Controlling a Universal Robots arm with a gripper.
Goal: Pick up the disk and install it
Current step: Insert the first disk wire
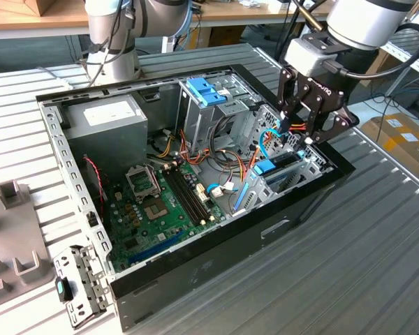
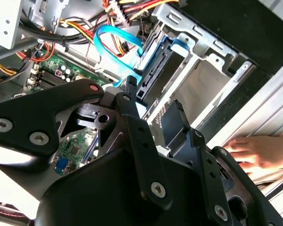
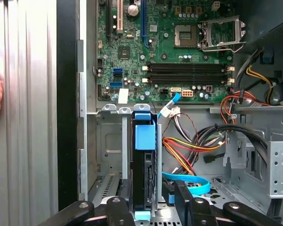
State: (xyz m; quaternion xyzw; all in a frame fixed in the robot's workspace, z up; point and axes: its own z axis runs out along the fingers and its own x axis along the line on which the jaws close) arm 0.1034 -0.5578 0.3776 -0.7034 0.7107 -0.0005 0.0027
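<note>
An open computer case lies on a slatted metal surface, its board and bays exposed, as a robot arm reaches in from two o'clock in the exterior view. A grey power supply with a white sticker fills the case's ten o'clock corner, and the green motherboard covers the floor toward seven o'clock. The metal drive cage occupies the corner at three o'clock, directly beneath the black gripper.

The disk stands on edge inside a slot of that cage in the first wrist view, its dark body framed by blue rails and topped by a blue tab. The jaws are spread, one finger on each side of the slot, and a gap shows between this finger and the disk, so nothing is gripped.

A person's hand rests on the surface just beside the case's outer wall. A light-blue latch piece sits on the upper bays at twelve o'clock, and a blue ribbon cable loops near the cage among orange and yellow wires.
</note>
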